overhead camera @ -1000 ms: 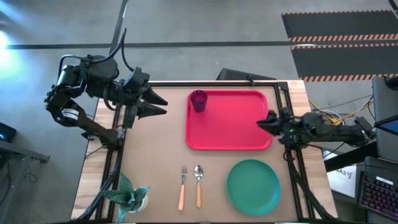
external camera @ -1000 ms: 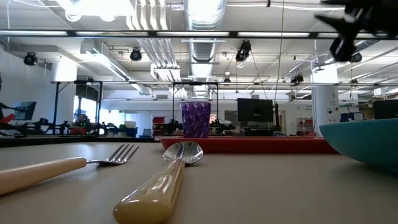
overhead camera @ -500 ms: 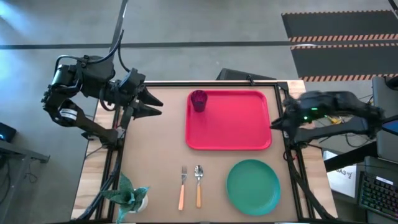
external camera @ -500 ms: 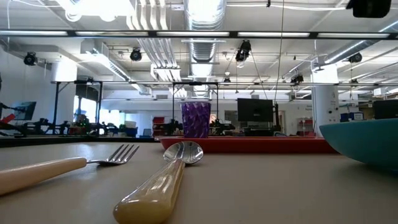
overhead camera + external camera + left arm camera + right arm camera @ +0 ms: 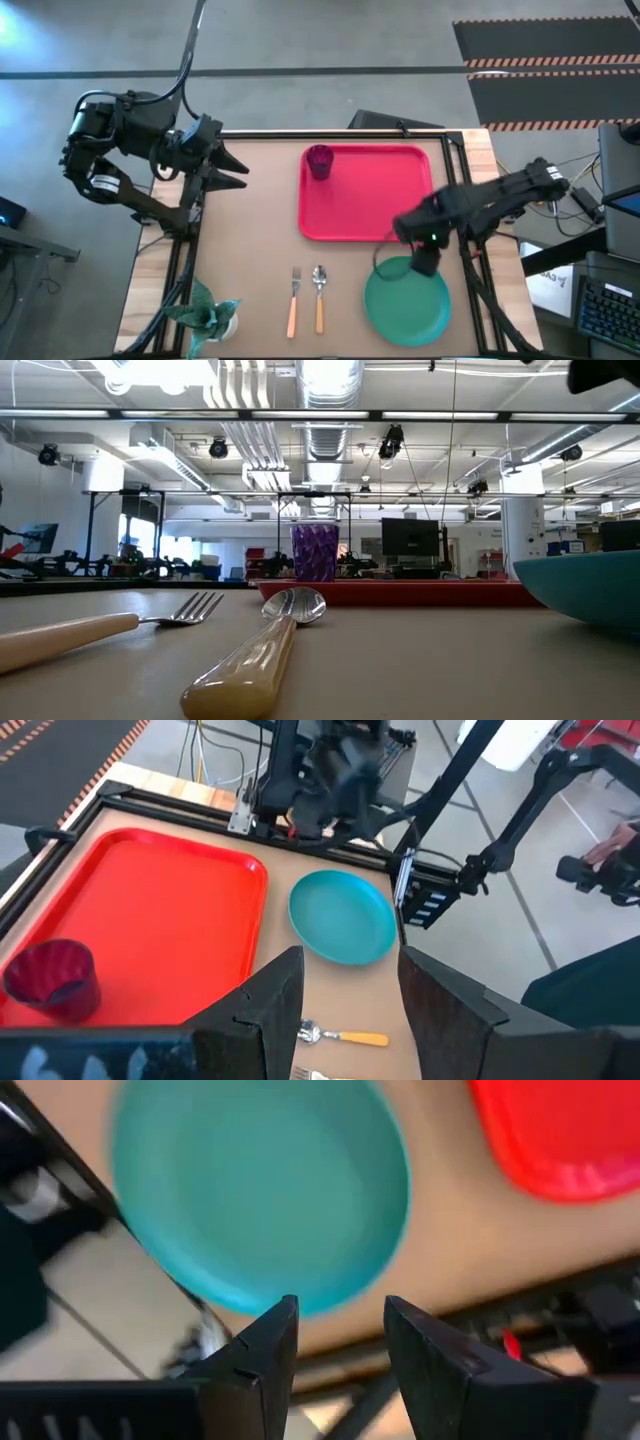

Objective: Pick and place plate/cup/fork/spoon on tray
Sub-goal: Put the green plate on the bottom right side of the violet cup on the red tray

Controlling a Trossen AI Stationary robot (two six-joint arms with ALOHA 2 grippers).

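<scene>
The teal plate (image 5: 407, 300) lies flat on the table near the front right and also shows in the right wrist view (image 5: 260, 1190). The red tray (image 5: 365, 192) lies at the far middle. The purple cup (image 5: 319, 160) stands upright in its far left corner. The fork (image 5: 293, 300) and the spoon (image 5: 319, 298) lie side by side near the front edge. My right gripper (image 5: 424, 262) hangs open over the plate's far rim, touching nothing. My left gripper (image 5: 232, 166) is open and empty at the table's far left.
A pale green plant in a pot (image 5: 210, 315) stands at the front left corner. Black frame rails run along the table's left (image 5: 185, 270) and right (image 5: 470, 270) edges. Bare tabletop lies between the tray and the cutlery.
My right arm has swung from the table's right edge beside the tray toward the near edge and now stands over the plate's far rim. My left gripper has drawn back a little toward the table's left edge. Nothing on the table has moved.
</scene>
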